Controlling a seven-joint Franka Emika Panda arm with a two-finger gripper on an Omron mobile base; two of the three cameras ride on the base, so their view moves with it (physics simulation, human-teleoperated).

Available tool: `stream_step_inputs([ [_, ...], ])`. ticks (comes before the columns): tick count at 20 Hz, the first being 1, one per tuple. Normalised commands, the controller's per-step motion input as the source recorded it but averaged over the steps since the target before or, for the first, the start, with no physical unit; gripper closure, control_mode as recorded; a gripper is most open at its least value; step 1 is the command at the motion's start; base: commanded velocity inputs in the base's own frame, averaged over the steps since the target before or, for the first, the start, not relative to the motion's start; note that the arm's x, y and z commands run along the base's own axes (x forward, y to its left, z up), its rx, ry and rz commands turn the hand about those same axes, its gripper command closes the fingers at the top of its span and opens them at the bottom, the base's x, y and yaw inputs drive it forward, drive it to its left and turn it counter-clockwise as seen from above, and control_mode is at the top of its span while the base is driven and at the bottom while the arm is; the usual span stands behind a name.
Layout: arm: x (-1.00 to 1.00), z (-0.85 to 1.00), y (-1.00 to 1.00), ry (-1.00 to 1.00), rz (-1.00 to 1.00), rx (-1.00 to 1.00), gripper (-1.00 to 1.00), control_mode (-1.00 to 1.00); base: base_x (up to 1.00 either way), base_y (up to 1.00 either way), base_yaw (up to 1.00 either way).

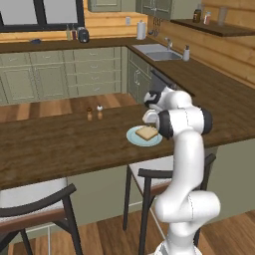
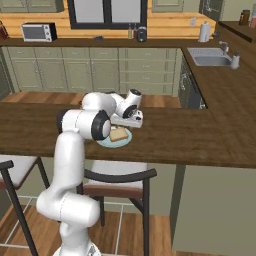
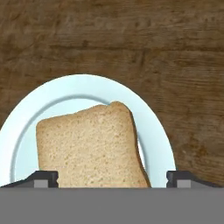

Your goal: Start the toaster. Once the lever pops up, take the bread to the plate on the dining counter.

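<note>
On the dining counter [image 1: 60, 144], the bread [image 3: 89, 146] lay flat on the plate [image 3: 148, 118], which suited delivery there. The gripper [image 3: 111, 179] hung just above with fingertips [image 3: 43, 178] spread wide, holding nothing.

A rendered kitchen is shown. Pale green drawer cabinets [image 2: 75, 67] are set beneath a dark wood worktop [image 1: 209, 84], into which a steel sink [image 1: 157, 51] is fitted. A dark-framed window [image 2: 107, 12] is seen on the honey-coloured plank wall. A microwave [image 2: 39, 32] is placed at the left. Dark-framed stools [image 1: 35, 209] are drawn up over a wood floor [image 1: 107, 236].
</note>
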Motion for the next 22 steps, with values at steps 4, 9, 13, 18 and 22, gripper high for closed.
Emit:
stream_step_inputs([
  [4,0.08,-0.22,-0.01,0.00,0.00,-0.16,-1.00,-1.00,0.00,0.00,0.00],
  [9,0.01,0.10,0.00,0.00,0.00,-0.12,-1.00,-1.00,0.00,0.00,0.00],
  [13,-0.13,0.78,0.24,0.00,0.00,-0.20,-1.00,-1.00,0.00,0.00,0.00],
  [18,-0.51,0.88,0.44,-0.01,0.00,-0.19,-1.00,-1.00,0.00,0.00,0.00],
  [22,-1.00,0.61,0.26,-0.20,0.00,-0.11,-1.00,-1.00,0.00,0.00,0.00],
])
